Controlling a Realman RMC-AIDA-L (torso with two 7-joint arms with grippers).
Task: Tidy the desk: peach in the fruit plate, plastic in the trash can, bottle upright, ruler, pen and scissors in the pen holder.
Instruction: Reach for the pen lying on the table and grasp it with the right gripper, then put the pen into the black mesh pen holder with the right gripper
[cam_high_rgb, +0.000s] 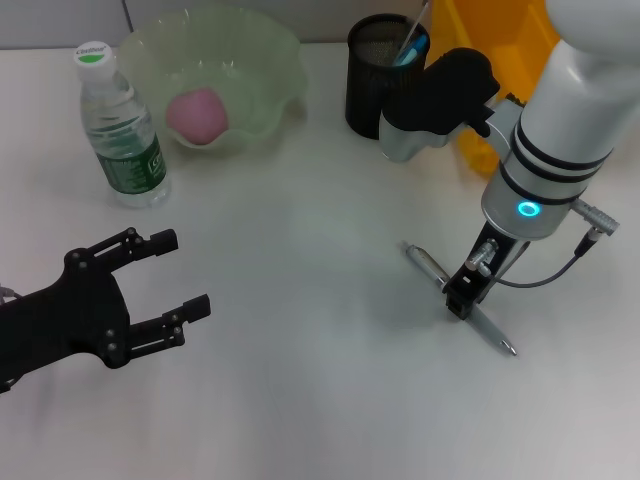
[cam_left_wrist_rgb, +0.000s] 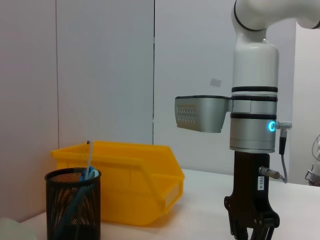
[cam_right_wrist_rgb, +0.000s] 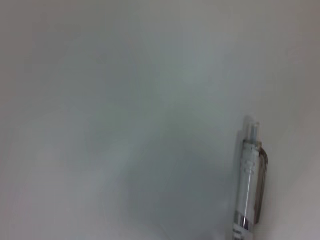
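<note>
A clear pen (cam_high_rgb: 425, 262) lies flat on the white desk at the right; the right wrist view shows the pen (cam_right_wrist_rgb: 248, 180) close up. My right gripper (cam_high_rgb: 459, 303) points straight down onto its middle, touching or almost touching it. In the left wrist view the right gripper (cam_left_wrist_rgb: 251, 235) stands low over the desk. My left gripper (cam_high_rgb: 188, 272) hovers open and empty at the near left. The peach (cam_high_rgb: 197, 115) rests in the green fruit plate (cam_high_rgb: 265, 60). The bottle (cam_high_rgb: 120, 125) stands upright beside it. The black mesh pen holder (cam_high_rgb: 372, 85) holds a blue-handled item (cam_high_rgb: 410, 48). Some plastic is in view.
A yellow bin (cam_high_rgb: 480, 40) stands behind the right arm, next to the pen holder (cam_left_wrist_rgb: 72, 205). The same yellow bin (cam_left_wrist_rgb: 135, 180) shows in the left wrist view. The right arm's silver housing (cam_high_rgb: 410, 135) hangs in front of the holder.
</note>
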